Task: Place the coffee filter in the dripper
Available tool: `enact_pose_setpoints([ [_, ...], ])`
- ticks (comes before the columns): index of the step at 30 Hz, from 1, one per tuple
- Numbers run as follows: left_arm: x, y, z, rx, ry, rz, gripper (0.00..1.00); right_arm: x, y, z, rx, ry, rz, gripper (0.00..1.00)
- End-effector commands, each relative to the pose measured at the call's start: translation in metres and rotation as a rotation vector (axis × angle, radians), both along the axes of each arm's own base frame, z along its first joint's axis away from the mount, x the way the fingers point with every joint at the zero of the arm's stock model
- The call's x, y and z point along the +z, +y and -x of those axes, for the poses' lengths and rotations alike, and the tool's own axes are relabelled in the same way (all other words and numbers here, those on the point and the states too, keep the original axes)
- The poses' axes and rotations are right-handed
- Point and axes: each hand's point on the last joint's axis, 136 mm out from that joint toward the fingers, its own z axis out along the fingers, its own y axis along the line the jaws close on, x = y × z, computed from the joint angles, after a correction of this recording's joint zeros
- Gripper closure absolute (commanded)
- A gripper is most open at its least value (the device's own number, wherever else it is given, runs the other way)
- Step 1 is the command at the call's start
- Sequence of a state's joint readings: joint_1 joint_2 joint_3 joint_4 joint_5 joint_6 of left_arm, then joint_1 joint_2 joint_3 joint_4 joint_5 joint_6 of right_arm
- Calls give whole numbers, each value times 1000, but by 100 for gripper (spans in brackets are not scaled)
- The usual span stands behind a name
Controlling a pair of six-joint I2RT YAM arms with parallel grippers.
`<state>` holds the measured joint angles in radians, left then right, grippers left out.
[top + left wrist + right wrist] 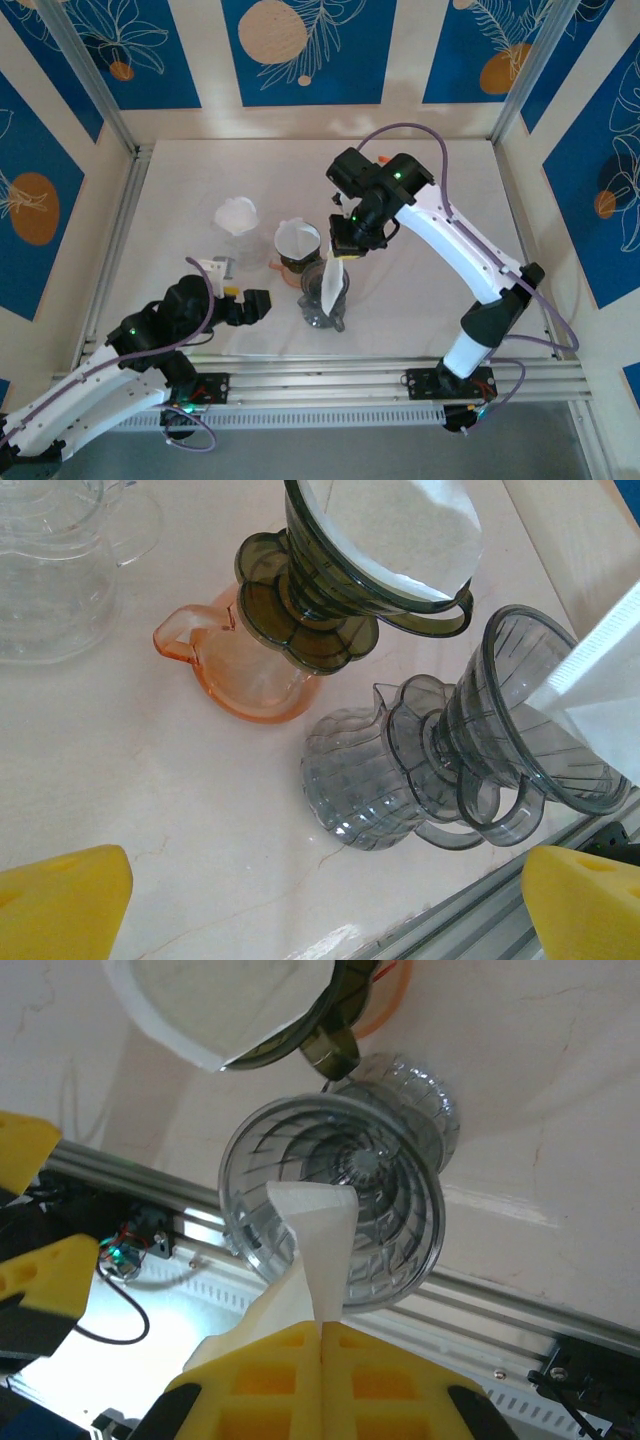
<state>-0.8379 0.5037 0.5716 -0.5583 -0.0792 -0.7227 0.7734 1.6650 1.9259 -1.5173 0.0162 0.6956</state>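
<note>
At lower frame centre, the right gripper (322, 1328) was clamped shut on the folded white paper coffee filter (318, 1245), its tip at the mouth of the ribbed, clear-grey conical dripper (395, 1210); the left gripper (325, 905) stood wide open, empty.

Soft, even light is coming from overhead, so the pale marbled tabletop (430, 180) is looking bright with only faint shadows. Highlights are glinting on the smoky grey ribbed dripper (400, 1190). Lower left of the right wrist view is blowing out white, and the left wrist's yellow foam pads (62, 900) are blurring at the bottom corners.
</note>
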Motion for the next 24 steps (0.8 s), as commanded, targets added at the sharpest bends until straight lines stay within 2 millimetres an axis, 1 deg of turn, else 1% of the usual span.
enact_pose_setpoints([
  [1,16,-2,-1,-17,-36,30,0,-19,0,-6,-26,35,52,100],
  [7,16,-4,-1,-20,-35,35,0,-35,8,-15,-12,24,86,100],
  [13,16,-5,-1,-21,-34,34,0,-50,4,-22,7,14,151,100],
  [16,16,-5,-1,-23,-33,32,0,-50,3,-25,13,-1,166,98],
  [17,16,-5,-1,-26,-33,32,0,-48,3,-26,16,-7,166,96],
  [20,15,-6,-1,-26,-31,31,0,-41,4,-28,29,-41,160,80],
  [24,16,-6,-1,-28,-31,35,0,-24,7,-31,53,-133,148,62],
])
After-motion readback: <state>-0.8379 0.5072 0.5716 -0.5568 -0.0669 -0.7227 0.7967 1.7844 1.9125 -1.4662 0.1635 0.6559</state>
